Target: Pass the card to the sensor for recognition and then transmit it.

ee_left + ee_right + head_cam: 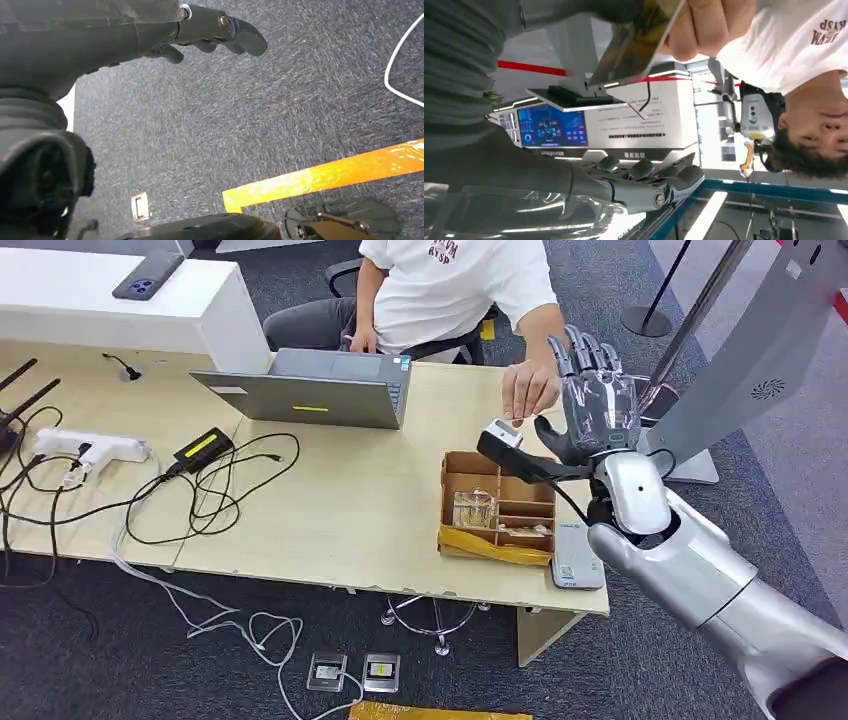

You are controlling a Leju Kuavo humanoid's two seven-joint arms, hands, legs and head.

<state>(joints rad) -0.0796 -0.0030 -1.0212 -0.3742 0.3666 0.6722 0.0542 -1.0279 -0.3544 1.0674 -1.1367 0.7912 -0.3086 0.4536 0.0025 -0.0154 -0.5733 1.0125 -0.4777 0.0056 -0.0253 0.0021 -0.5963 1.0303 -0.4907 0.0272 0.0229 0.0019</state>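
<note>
Right hand (598, 405) raised off the desk's (350, 510) right edge, fingers spread, thumb near the card (636, 42) a person's hand (530, 390) grips; we fear a tug or drop if release mistimes.

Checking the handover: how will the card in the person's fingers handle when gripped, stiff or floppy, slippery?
The card is probably stiff: its edges look straight where the person's hand pinches one end. Its face shines with reflections, so it may be slippery. It looks thin, so likely light.
</note>
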